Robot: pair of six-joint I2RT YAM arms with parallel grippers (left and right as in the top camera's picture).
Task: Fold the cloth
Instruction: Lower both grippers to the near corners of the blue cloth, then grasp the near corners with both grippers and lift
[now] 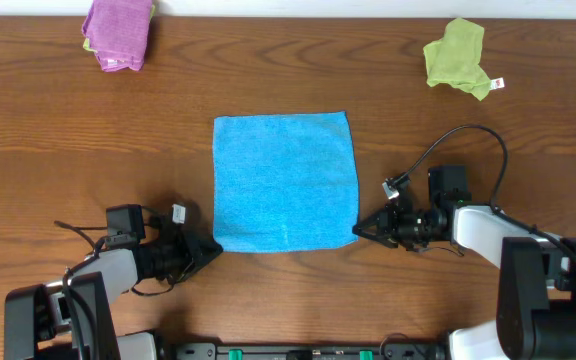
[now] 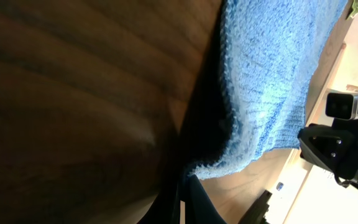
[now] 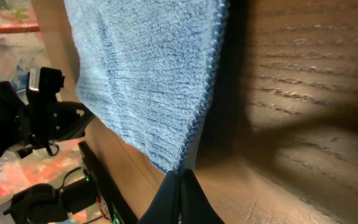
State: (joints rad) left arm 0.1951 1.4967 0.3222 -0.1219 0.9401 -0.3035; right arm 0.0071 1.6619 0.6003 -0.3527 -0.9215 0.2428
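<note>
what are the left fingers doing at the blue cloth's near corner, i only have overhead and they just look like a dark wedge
Observer: In the left wrist view the left fingers are pressed together, and the corner of the blue cloth ends right at their tips, so it looks pinched.
Operator: and the right side
Observer: The right wrist view shows the right fingers shut to a thin seam, with the other near corner running into it.
Operator: is the edge lifted at all
Observer: The left wrist view shows a dark shadow under the hem beside the fingers, so that edge looks slightly raised.
</note>
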